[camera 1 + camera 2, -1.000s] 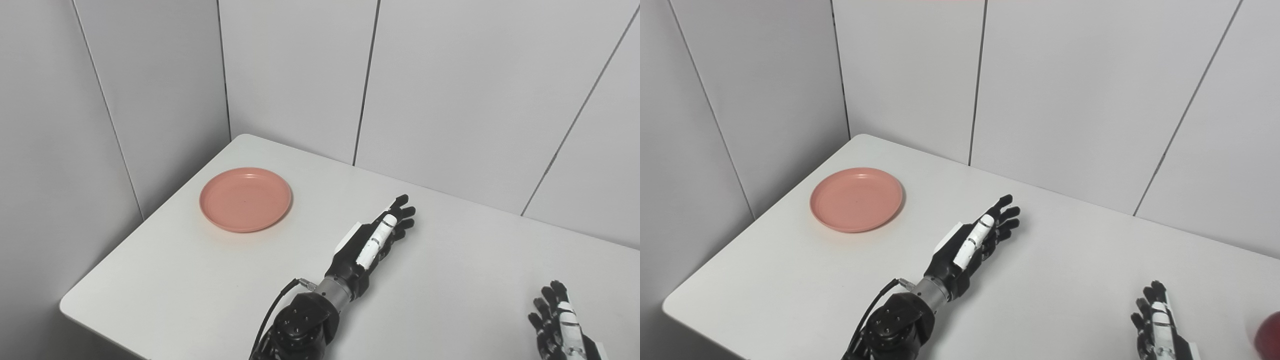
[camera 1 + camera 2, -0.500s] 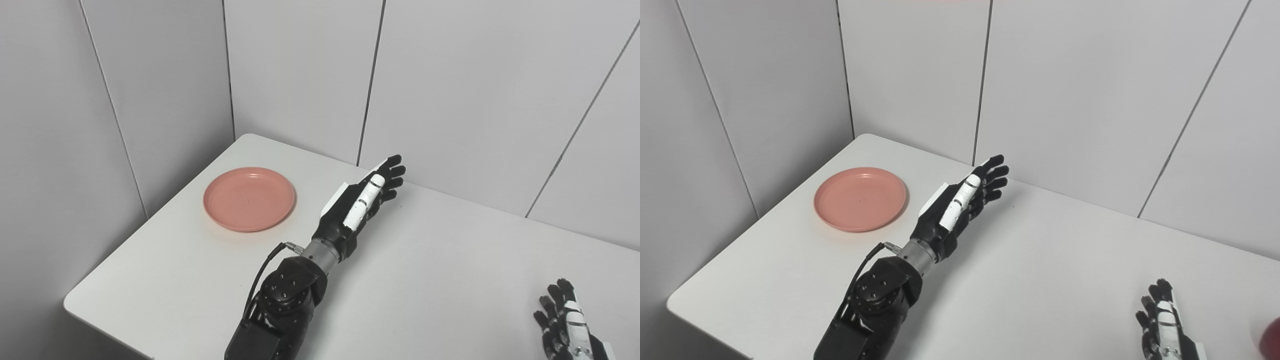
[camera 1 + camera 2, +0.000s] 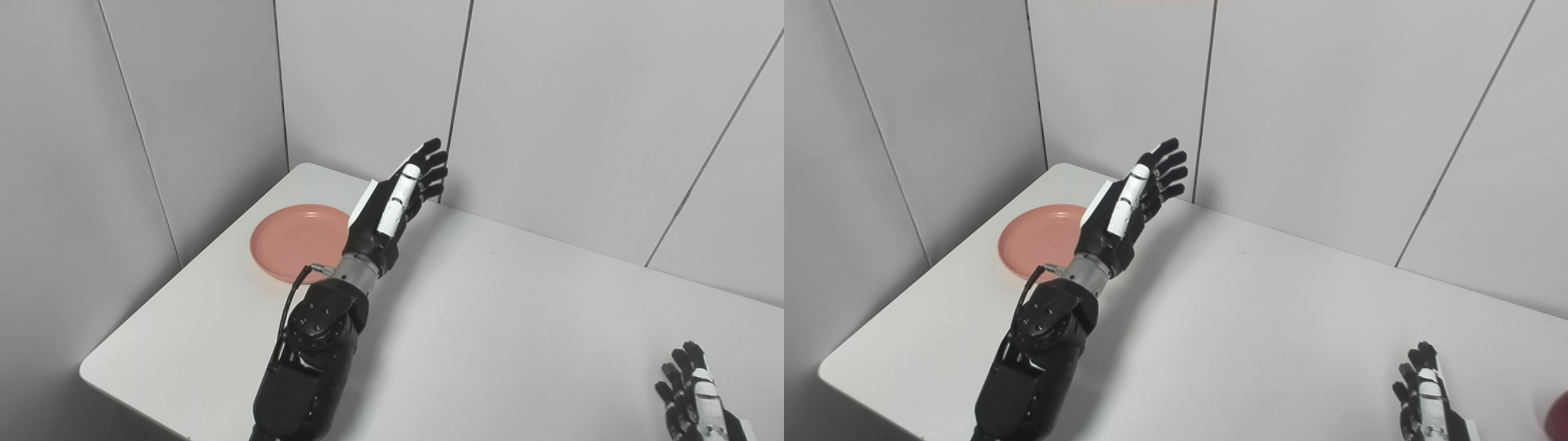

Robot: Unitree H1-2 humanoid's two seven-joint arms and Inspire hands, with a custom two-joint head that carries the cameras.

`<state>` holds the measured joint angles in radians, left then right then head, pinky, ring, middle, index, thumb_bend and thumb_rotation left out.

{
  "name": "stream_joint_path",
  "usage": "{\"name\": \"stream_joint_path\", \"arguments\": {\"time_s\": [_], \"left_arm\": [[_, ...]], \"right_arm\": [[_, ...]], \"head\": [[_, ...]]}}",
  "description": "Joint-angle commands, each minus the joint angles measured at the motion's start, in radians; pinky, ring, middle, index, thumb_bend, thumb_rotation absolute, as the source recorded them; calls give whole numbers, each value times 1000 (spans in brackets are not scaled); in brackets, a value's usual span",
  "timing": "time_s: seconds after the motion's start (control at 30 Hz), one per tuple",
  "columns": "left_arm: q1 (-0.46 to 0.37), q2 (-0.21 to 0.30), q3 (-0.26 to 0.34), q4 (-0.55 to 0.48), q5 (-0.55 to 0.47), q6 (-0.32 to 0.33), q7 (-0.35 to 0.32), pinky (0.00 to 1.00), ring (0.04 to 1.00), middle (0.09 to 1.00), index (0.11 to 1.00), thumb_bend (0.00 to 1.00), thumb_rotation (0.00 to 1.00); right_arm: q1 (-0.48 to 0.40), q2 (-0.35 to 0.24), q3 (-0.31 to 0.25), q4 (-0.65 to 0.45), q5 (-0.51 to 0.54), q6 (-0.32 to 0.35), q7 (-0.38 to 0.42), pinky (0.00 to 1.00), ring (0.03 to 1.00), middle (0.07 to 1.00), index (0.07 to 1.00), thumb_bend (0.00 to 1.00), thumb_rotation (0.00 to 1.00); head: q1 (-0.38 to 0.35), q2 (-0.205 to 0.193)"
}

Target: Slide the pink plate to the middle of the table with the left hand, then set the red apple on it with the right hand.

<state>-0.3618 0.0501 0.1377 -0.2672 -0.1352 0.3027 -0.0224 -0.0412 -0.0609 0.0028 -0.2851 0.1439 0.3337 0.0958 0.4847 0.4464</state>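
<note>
- The left robot hand [image 3: 392, 205] has risen and swung leftward since a second ago; it is now raised over the plate's right rim, fingers spread and holding nothing.
- The plate [image 3: 294, 242] lies flat below and left of that hand, near the surface's [image 3: 520, 318] far-left corner, close to its left edge.
- Right of the left hand, the surface runs bare toward the right robot hand [image 3: 1427, 392].
- The right hand rests low at the near right, fingers apart, empty.
- The apple [image 3: 1557, 415] shows just right of it, cut by the frame edge.
</note>
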Motion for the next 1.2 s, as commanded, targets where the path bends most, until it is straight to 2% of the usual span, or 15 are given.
{"name": "stream_joint_path", "arguments": {"time_s": [0.0, 0.4, 0.57, 0.87, 1.0, 1.17], "left_arm": [[-62, 23, 15, -35, -19, 16, 7, 901, 916, 922, 896, 394, 1000], [-135, 128, 123, 21, -77, 23, 26, 866, 887, 897, 880, 399, 1000], [-149, 162, 159, 35, -87, 34, 38, 836, 859, 868, 861, 393, 1000], [-169, 222, 224, 73, -103, 36, 67, 814, 847, 871, 856, 359, 1000], [-168, 246, 239, 127, -98, -8, 68, 847, 870, 881, 864, 373, 1000], [-166, 260, 274, 165, -106, -21, 84, 869, 879, 883, 871, 390, 1000]], "right_arm": [[-25, 4, -4, -32, 4, 2, -5, 1000, 1000, 1000, 1000, 0, 1000], [-27, -3, -11, -28, 14, -4, 5, 1000, 1000, 1000, 1000, 0, 1000], [-28, -11, -9, -21, 12, -12, 13, 1000, 1000, 1000, 1000, 0, 1000], [-28, -20, -8, -18, 14, -19, 22, 1000, 1000, 1000, 1000, 0, 1000], [-30, -25, -11, -13, 15, -21, 24, 1000, 1000, 1000, 1000, 0, 1000], [-31, -27, -11, -18, 11, -10, 19, 1000, 1000, 1000, 1000, 0, 1000]], "head": [[0, 1], [18, 0], [23, -1], [31, -7], [39, -11], [44, -13]]}}
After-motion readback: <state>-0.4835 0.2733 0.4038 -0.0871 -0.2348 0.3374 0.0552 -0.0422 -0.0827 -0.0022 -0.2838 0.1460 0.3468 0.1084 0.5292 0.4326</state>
